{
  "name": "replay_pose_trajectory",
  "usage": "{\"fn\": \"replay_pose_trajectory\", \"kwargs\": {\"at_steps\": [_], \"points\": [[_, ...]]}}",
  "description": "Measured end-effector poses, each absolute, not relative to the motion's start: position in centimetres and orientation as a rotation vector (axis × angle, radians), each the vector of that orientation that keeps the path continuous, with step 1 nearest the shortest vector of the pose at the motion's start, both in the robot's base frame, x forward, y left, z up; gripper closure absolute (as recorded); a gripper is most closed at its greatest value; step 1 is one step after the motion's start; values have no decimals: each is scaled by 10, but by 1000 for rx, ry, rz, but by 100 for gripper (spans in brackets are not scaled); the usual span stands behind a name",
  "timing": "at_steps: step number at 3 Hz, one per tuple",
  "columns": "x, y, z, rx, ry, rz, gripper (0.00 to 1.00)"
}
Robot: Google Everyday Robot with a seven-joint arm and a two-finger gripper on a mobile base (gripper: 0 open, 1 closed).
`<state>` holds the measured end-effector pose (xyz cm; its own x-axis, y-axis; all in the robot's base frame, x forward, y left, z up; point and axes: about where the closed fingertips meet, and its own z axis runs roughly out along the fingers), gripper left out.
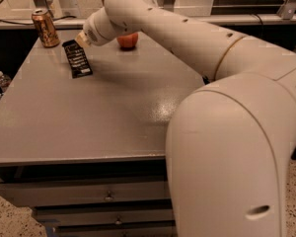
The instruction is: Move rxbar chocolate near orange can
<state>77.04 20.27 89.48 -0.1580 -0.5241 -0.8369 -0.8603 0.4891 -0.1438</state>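
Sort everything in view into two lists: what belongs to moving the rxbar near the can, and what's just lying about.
Job: rxbar; orange can; end effector, at the rxbar's far end.
Lying about: apple, at the back of the table; bottle, left of the table.
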Motion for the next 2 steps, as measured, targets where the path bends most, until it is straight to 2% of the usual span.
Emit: {"fn": "replay_pose_trajectory", "kwargs": {"at_steps": [2], "points": [[828, 226, 896, -1105, 1843, 396, 100]]}}
